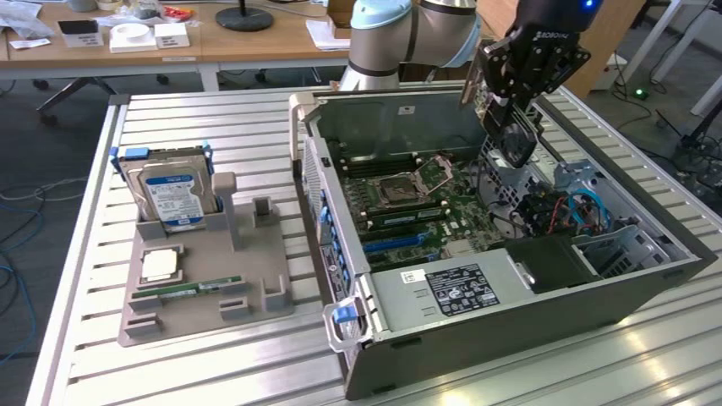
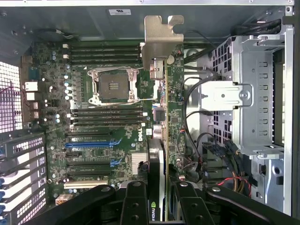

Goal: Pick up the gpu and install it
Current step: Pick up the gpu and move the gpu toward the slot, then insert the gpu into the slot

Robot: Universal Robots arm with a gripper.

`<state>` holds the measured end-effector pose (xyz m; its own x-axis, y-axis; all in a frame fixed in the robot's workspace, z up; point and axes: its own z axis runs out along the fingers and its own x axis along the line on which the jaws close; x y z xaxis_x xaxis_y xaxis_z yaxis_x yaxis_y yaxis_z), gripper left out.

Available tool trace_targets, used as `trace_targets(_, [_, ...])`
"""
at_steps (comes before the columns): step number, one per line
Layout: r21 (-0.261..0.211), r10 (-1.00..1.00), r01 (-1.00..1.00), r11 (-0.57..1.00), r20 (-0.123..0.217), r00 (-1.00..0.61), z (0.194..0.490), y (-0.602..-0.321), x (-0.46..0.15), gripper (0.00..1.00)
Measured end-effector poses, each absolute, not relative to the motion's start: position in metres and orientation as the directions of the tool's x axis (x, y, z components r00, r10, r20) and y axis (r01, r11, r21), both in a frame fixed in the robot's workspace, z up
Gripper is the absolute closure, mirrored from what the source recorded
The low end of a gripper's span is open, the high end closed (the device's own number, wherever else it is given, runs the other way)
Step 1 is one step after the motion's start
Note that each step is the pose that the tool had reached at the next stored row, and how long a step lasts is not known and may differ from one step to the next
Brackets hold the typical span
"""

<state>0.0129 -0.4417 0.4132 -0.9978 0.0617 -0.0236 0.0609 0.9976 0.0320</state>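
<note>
Even, daylight-like light fills the exterior view. It is brightest on the slatted metal table (image 1: 181, 355), whose near rails throw back pale glare toward the exterior view's right. Shadows are soft and short. The open computer case (image 1: 631, 288) shades its own inside, so the motherboard (image 1: 418, 211) looks dimmer than the table, and the black gripper (image 1: 513, 127) reads as a dark mass above it. In the wrist view the light is flatter and cooler. The gpu (image 2: 158, 140) has a silvery bracket (image 2: 157, 40) that shines pale, as does the drive cage (image 2: 243, 93). The vent grille (image 2: 9, 98) glows washed-out pink. The fingers (image 2: 133, 204) are almost black, with a faint sheen.
</note>
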Motion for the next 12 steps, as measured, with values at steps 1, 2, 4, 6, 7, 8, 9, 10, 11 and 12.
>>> trace_targets(1, [0.032, 0.062, 0.061, 0.998, -0.024, -0.998, 0.4132, -0.4417, 0.0128, 0.73])
trace_targets(2, [0.032, 0.062, 0.061, 0.998, -0.024, -0.998, 0.4131, -0.4417, 0.0129, 0.73])
trace_targets(4, [0.032, 0.062, 0.061, 0.998, -0.024, -0.998, 0.4131, -0.4417, 0.0128, 0.73])
trace_targets(6, [0.032, 0.062, 0.061, 0.998, -0.024, -0.998, 0.4127, -0.4417, 0.0129, 0.73])
trace_targets(7, [0.032, 0.062, 0.061, 0.998, -0.024, -0.998, 0.4122, -0.4416, 0.0129, 0.73])
trace_targets(8, [0.032, 0.062, 0.061, 0.998, -0.024, -0.998, 0.4119, -0.4417, 0.0129, 0.73])
trace_targets(9, [0.032, 0.062, 0.061, 0.998, -0.024, -0.998, 0.4120, -0.4417, 0.0128, 0.73])
trace_targets(10, [0.032, 0.062, 0.061, 0.998, -0.024, -0.998, 0.4120, -0.4417, 0.0128, 0.73])
trace_targets(11, [0.032, 0.062, 0.061, 0.998, -0.024, -0.998, 0.4120, -0.4417, 0.0128, 0.73])
trace_targets(12, [0.032, 0.062, 0.061, 0.998, -0.024, -0.998, 0.4119, -0.4417, 0.0128, 0.73])
